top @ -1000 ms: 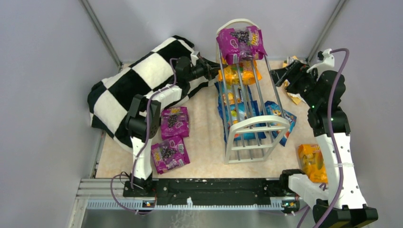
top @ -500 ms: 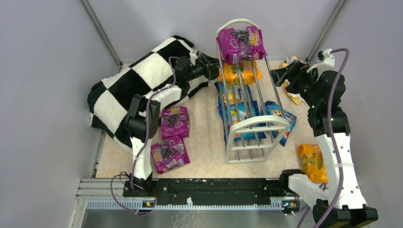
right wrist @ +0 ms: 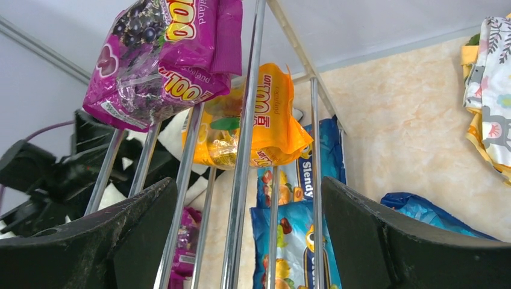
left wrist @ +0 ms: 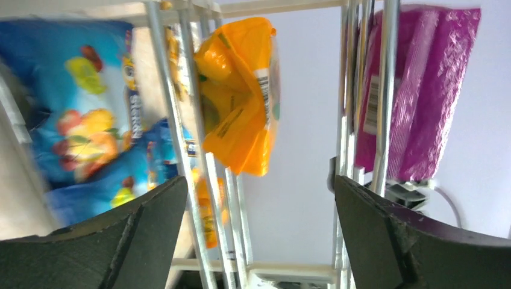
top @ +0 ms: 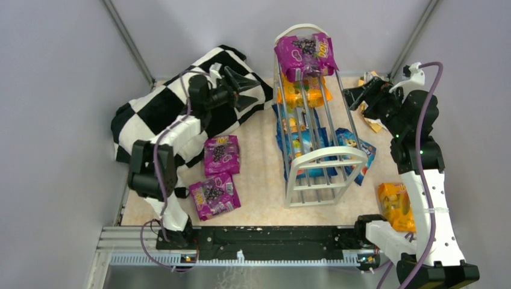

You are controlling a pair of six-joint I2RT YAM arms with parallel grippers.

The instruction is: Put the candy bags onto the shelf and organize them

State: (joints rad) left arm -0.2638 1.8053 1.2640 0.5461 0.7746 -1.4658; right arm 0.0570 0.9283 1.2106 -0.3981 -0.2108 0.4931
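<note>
Top external: beige marbled tabletop (top: 259, 180) between grey walls (top: 60, 90); checkered cloth (top: 163, 102) far left, shelf (top: 325, 158) centre. Left tool (top: 247, 91), right tool (top: 349, 97) both spread wide, empty.

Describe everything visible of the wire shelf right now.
The shelf is a white metal wire rack: arched end frames joined by long shiny rods in tiers. It stands upright on the beige tabletop, lengthwise from near to far. A purple bag rests on its far top, an orange bag sits below that, and blue bags lie at its bottom.
</note>
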